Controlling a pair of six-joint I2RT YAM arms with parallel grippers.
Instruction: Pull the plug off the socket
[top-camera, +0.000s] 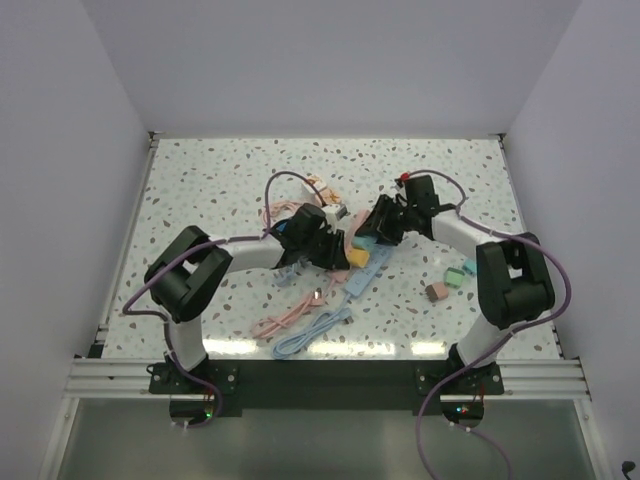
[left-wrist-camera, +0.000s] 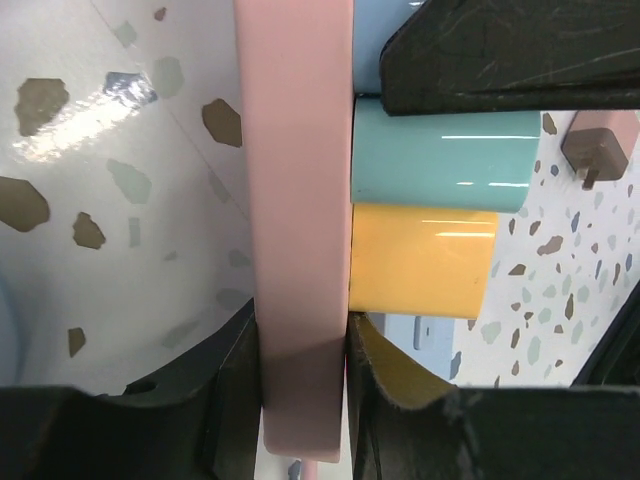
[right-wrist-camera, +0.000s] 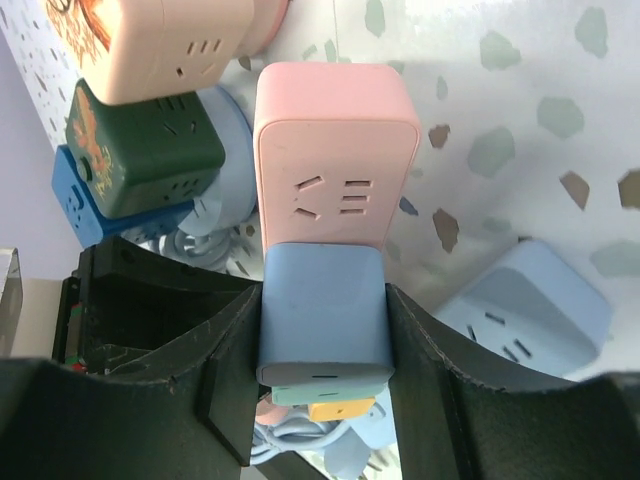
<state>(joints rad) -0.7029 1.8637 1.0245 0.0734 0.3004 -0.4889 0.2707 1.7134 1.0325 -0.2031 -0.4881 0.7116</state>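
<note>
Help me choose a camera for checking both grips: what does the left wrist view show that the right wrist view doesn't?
Only left wrist: the left gripper clamping the pink strip edge-on, and a loose brown plug. Only right wrist: the strip's socket face, the right gripper closed around the blue plug, and cube adapters. Both: pink strip, blue plug, teal plug, yellow plug.

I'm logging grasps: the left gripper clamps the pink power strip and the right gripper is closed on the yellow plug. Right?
Not quite: the right gripper is closed on the blue plug, as the right wrist view shows; the yellow plug sits ungripped. The left gripper does clamp the pink power strip.
</note>
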